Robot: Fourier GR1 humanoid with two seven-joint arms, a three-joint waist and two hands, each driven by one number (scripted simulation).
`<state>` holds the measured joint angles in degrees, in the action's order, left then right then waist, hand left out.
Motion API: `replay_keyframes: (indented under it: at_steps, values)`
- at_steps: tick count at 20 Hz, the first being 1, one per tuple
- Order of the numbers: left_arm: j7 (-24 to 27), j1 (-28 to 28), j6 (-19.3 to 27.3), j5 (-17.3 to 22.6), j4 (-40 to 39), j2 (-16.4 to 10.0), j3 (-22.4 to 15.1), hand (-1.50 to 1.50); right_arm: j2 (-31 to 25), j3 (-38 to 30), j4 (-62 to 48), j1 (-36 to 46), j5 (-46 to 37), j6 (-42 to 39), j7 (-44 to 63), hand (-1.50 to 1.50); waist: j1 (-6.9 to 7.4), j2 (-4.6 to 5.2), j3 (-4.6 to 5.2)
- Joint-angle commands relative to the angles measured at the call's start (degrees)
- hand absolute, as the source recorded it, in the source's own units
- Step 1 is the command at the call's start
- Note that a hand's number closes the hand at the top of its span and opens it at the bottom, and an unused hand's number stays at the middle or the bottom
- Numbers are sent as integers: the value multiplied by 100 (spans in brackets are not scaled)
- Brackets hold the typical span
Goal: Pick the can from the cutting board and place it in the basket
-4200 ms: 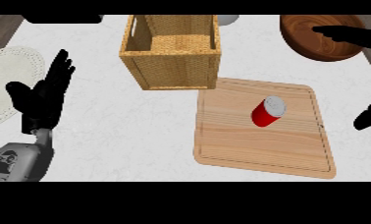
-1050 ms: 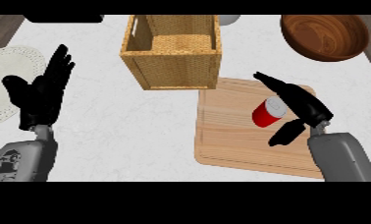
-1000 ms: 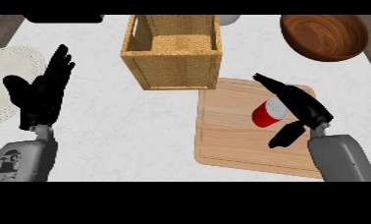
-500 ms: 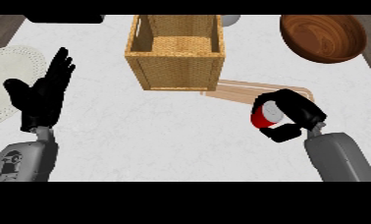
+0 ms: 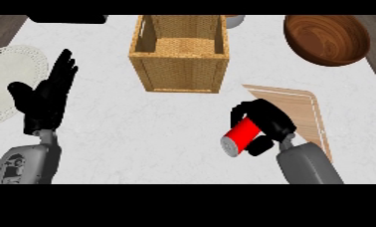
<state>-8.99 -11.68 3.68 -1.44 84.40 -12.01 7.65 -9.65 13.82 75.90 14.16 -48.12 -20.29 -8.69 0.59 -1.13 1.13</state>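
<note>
right hand [image 5: 269,121] curled round red can [image 5: 241,136], can tilted over table [image 5: 169,131], cutting board [image 5: 300,107] at its 3 o'clock, basket [image 5: 180,77] at 11. guessing light, stiff, slick metal, so mid-body wrap seems right. left hand [image 5: 44,96] resting flat open at 9

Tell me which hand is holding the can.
The right hand, at the lower right: its fingers curl round the tilted red can, left of the cutting board. The left hand rests open at the left, holding nothing.

bright, even light over the white counter [image 5: 147,136], the basket [image 5: 180,69] slightly shaded inside.
</note>
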Motion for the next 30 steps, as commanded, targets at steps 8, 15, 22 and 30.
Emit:
replay_keyframes:
  at_steps: [8, 15, 22, 30]
  values:
    - [-28, -207, -74, -16, -60, 61, -145, 0, 934, 2633, 317, -1067, 666, 1400, 1341, 150, 323, 180, -149]
    - [-97, -149, -65, -13, -82, 56, -126, 0, 954, 3987, 1427, -1460, 1933, 3360, 1434, 150, 226, 120, -145]
    - [-82, -83, -35, -11, -27, 58, -87, 0, 963, 5455, 2398, -619, 1513, 5303, 3010, 150, 84, 70, -105]
    - [23, -88, 9, -106, -170, 9, -50, 0, 949, 5253, 2644, 532, 1235, 5832, 4612, 150, 57, 85, -99]
